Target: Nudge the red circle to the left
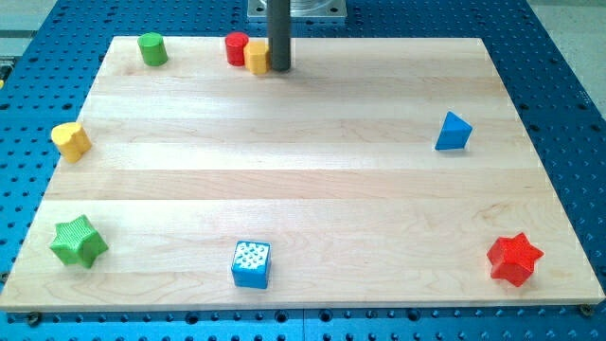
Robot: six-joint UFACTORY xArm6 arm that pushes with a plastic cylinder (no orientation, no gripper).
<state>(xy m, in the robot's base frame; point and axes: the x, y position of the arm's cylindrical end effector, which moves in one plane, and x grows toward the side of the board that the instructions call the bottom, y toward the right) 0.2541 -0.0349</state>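
My tip (279, 68), a plain dark rod with no pincer to spread or pinch, sits by the small yellow block (257, 58) touching the round red block (236, 48) at the wooden bench's (303, 189) top edge, so I think pushing left comes next.

pale wooden board (312, 123) (on blue pegboard (568, 95)) carries eight small coloured blocks, mostly near edges.
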